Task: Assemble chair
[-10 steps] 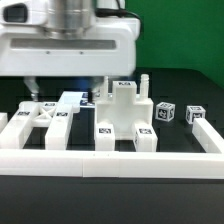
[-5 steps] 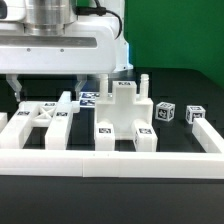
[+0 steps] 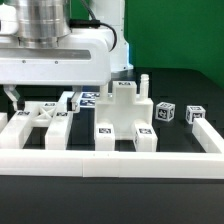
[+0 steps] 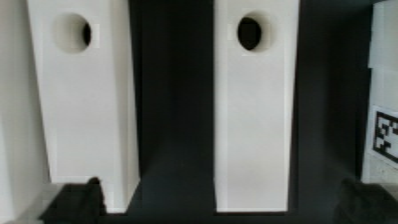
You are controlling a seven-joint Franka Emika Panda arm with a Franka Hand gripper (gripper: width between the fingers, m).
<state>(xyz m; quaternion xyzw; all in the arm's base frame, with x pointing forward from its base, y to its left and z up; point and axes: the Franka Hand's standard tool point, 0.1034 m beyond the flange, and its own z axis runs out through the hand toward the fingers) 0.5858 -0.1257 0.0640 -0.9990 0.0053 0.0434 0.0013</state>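
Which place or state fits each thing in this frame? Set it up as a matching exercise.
Things:
1. end effector
2. tagged cube
3. border rail
4. blocky chair body

Places or states:
A. along the front, nearest the exterior camera
B. open, over the parts at the exterior view's left
C. middle of the scene
D. just to the exterior view's right of the body

Pairs: 1-B, 2-D, 3-A, 4-C

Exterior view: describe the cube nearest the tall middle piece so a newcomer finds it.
Find the tall blocky piece behind the middle of the front rail. To the exterior view's right of it, on the black table, stands the small tagged cube. Unlike the other cube, further right by the rail's corner, it sits nearest the tall piece.
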